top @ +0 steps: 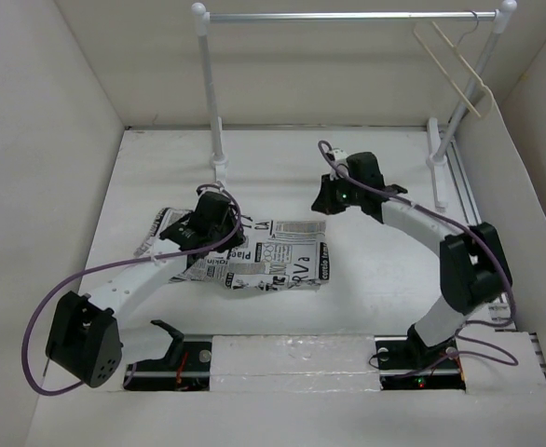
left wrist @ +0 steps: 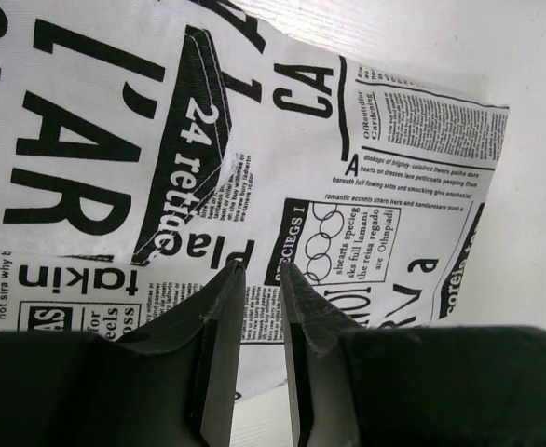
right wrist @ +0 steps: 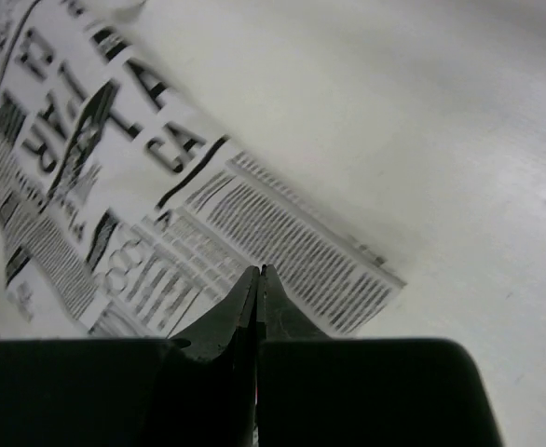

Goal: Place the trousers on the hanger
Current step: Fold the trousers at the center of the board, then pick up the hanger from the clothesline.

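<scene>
The trousers (top: 268,258), white with black newspaper print, lie folded and flat on the table between my two arms. They also show in the left wrist view (left wrist: 254,130) and the right wrist view (right wrist: 161,214). The cream hanger (top: 452,58) hangs by its hook at the right end of the rail, empty. My left gripper (top: 210,233) hovers over the left part of the trousers; its jaws (left wrist: 259,270) stand a narrow gap apart with nothing between them. My right gripper (top: 326,199) is just above the trousers' far right corner, its jaws (right wrist: 257,272) shut and empty.
A metal rail (top: 348,16) on white posts (top: 212,102) spans the back of the white table (top: 366,270). White walls close in left, right and behind. An aluminium track (top: 466,200) runs along the right edge. Purple cables trail from both arms.
</scene>
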Robot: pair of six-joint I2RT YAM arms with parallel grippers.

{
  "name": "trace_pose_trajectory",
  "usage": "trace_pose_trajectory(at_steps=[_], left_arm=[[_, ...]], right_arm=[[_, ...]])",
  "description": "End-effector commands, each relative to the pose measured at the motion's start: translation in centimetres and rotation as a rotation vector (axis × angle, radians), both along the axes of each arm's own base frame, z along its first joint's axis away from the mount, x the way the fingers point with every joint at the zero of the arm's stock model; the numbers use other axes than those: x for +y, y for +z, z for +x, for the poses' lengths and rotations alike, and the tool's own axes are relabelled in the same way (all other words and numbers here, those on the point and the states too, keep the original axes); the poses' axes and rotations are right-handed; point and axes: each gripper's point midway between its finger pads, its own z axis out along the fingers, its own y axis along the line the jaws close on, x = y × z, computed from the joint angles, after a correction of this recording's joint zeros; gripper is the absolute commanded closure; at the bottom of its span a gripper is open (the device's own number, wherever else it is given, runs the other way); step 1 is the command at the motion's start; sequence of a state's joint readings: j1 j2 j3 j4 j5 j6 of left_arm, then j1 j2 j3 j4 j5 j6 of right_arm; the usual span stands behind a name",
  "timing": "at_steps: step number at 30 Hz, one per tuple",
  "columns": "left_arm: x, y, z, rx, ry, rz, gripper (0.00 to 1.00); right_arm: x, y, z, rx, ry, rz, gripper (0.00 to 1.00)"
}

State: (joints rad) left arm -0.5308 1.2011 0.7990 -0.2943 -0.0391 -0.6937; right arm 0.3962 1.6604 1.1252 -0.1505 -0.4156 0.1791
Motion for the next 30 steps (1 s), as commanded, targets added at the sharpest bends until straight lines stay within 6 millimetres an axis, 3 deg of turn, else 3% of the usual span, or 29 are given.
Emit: trace_pose_trajectory(at_steps=[1,2,5,6,9,10,12,13,14,15,16,17,18,19,20,21,22,24,25,27,28,29,30], left_arm=[[-0.4,1.3,0.3,-0.042,-0.039,0.000,0.81],[-0.4,1.3,0.3,-0.042,-0.040,0.000,0.81],[-0.6,1.7,0.6,-0.054,-0.059,0.005,0.81],[-0.7,2.3,1.0,-0.075,-0.067,0.007,0.81],[-0.7,2.8,1.3,-0.086,-0.067,0.013,0.81],[-0.7,3.0,1.4,-0.091,-0.068,0.019,0.81],[-0.7,3.9,1.8,-0.113,-0.069,0.019,0.81],[-0.8,4.3,2.0,-0.125,-0.075,0.020,0.81],[-0.9,5.1,2.3,-0.143,-0.076,0.019,0.81],[-1.0,5.6,2.5,-0.152,-0.078,0.016,0.81],[-1.0,5.8,2.6,-0.156,-0.079,0.017,0.81],[-1.3,6.5,2.8,-0.168,-0.088,0.007,0.81],[-1.5,6.9,3.0,-0.175,-0.089,0.003,0.81],[-1.6,7.1,3.0,-0.175,-0.096,-0.002,0.81],[-2.0,7.3,3.0,-0.179,-0.113,-0.016,0.81],[-2.2,7.7,3.2,-0.193,-0.119,-0.025,0.81],[-2.7,7.7,2.9,-0.187,-0.145,-0.044,0.81],[-3.3,8.0,2.9,-0.186,-0.172,-0.061,0.81],[-3.5,7.9,2.9,-0.180,-0.180,-0.062,0.81],[-3.7,8.2,3.0,-0.187,-0.186,-0.070,0.82],[-3.8,8.3,3.1,-0.191,-0.191,-0.076,0.83],[-4.0,8.5,3.1,-0.198,-0.197,-0.083,0.83],[-4.1,8.8,3.2,-0.207,-0.202,-0.090,0.83]], right_arm=[[0.3,-0.9,-4.2,0.014,0.049,0.008,1.00],[0.3,-0.9,-4.2,0.013,0.050,0.009,1.00],[-0.4,-4.9,-6.0,0.099,0.050,-0.023,1.00],[-1.3,-8.2,-6.1,0.160,0.029,-0.078,1.00],[-1.8,-9.8,-5.9,0.200,0.017,-0.126,1.00],[-1.7,-9.5,-5.7,0.198,0.018,-0.126,1.00],[-0.6,-6.1,-4.5,0.127,0.038,-0.096,1.00],[-0.4,-2.8,-3.6,0.054,0.038,-0.079,1.00],[-0.4,-1.1,-4.0,0.036,0.058,-0.110,0.94],[0.7,4.2,-2.2,-0.080,0.071,-0.080,0.88],[0.6,8.1,-1.9,-0.156,0.070,-0.067,0.81],[-0.5,10.2,-1.5,-0.196,0.059,-0.106,0.75],[-1.4,13.0,-0.6,-0.250,0.025,-0.102,0.61],[-2.2,18.5,0.5,-0.354,-0.013,-0.068,0.55],[-3.7,20.7,0.6,-0.416,-0.015,-0.105,0.51],[-6.8,22.9,2.0,-0.460,-0.100,-0.131,0.45],[-8.8,26.8,2.6,-0.542,-0.153,-0.129,0.44],[-12.5,29.3,3.4,-0.578,-0.209,-0.133,0.48],[-16.7,32.1,3.9,-0.625,-0.297,-0.132,0.49],[-18.7,34.4,3.7,-0.693,-0.281,-0.096,0.52],[-21.6,35.4,3.9,-0.719,-0.354,-0.116,0.52],[-23.1,37.0,3.8,-0.763,-0.404,-0.135,0.51],[-25.1,37.3,4.3,-0.768,-0.478,-0.172,0.43]])
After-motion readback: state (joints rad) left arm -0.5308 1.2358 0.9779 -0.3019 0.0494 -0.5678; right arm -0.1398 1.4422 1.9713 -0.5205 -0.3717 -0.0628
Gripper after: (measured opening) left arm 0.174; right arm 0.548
